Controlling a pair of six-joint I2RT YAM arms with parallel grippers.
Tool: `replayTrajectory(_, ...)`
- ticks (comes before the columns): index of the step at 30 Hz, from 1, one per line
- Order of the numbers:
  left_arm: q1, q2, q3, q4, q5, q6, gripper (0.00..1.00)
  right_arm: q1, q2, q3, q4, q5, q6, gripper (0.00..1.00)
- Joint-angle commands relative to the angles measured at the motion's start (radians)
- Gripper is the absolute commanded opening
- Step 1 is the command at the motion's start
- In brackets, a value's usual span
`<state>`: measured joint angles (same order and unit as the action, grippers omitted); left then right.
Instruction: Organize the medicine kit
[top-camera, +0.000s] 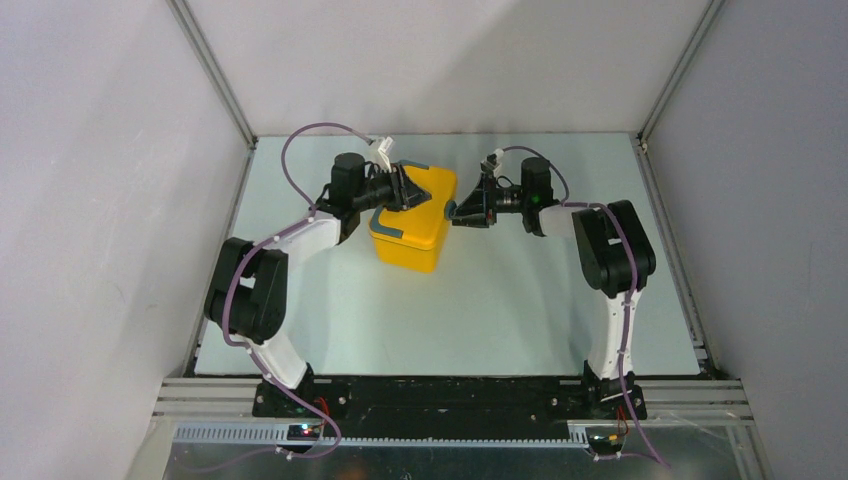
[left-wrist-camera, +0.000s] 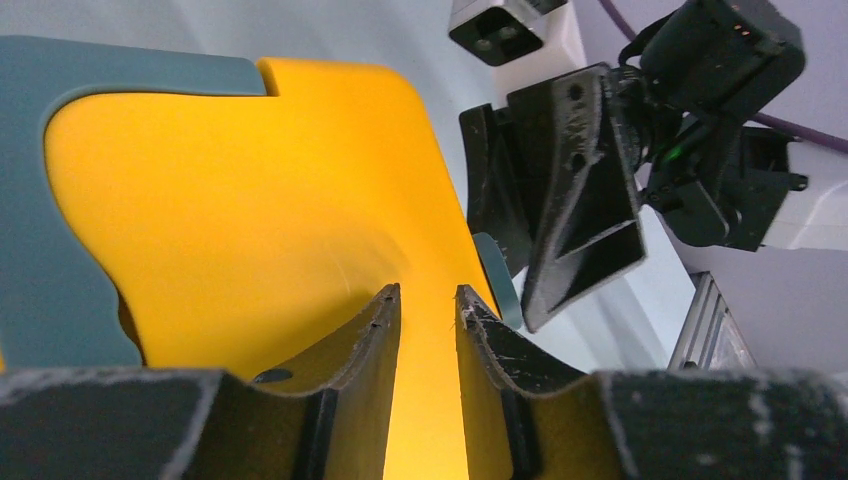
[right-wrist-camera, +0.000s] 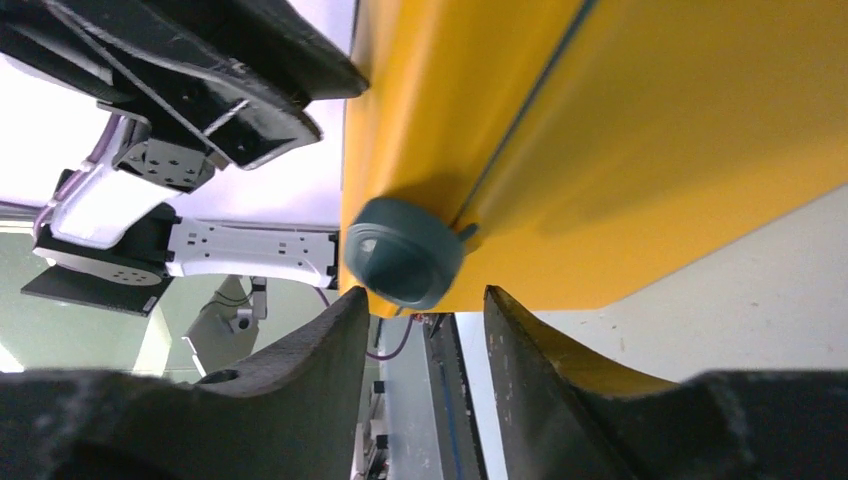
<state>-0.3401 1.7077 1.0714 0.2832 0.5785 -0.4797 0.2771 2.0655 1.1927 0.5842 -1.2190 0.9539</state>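
The medicine kit (top-camera: 412, 238) is a bright yellow box standing closed on the table, with a blue-grey handle (top-camera: 388, 224) on its lid. My left gripper (top-camera: 410, 190) rests over the lid top (left-wrist-camera: 250, 200), its jaws a narrow gap apart with nothing between them (left-wrist-camera: 428, 292). My right gripper (top-camera: 462, 212) is at the box's right side, jaws open (right-wrist-camera: 425, 292). The round blue-grey latch (right-wrist-camera: 403, 252) sits just beyond its fingertips, not between them. The latch also shows in the left wrist view (left-wrist-camera: 497, 275), beside the right gripper's fingers (left-wrist-camera: 570, 190).
Grey enclosure walls ring the table, with aluminium rails at the left edge (top-camera: 225, 240) and right edge (top-camera: 665, 240). The arms' bases stand on the black bar (top-camera: 450, 395) at the near edge. The pale table top (top-camera: 480, 310) lies between the arms.
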Motion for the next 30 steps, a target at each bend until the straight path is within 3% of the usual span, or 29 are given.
replayTrajectory(1,-0.018,0.062,-0.036,-0.200,-0.059,0.045,0.35,-0.004,0.052,0.052,0.111,0.007,0.080,0.46)
replayTrajectory(9,-0.017,0.069,-0.035,-0.203,-0.061,0.050,0.35,-0.005,0.104,0.065,0.154,0.009,0.129,0.35)
replayTrajectory(24,-0.019,0.067,-0.037,-0.205,-0.062,0.053,0.35,-0.003,0.131,0.069,0.145,0.010,0.131,0.32)
replayTrajectory(30,-0.019,0.066,-0.039,-0.206,-0.062,0.056,0.35,0.009,0.129,0.092,-0.001,0.017,0.040,0.30)
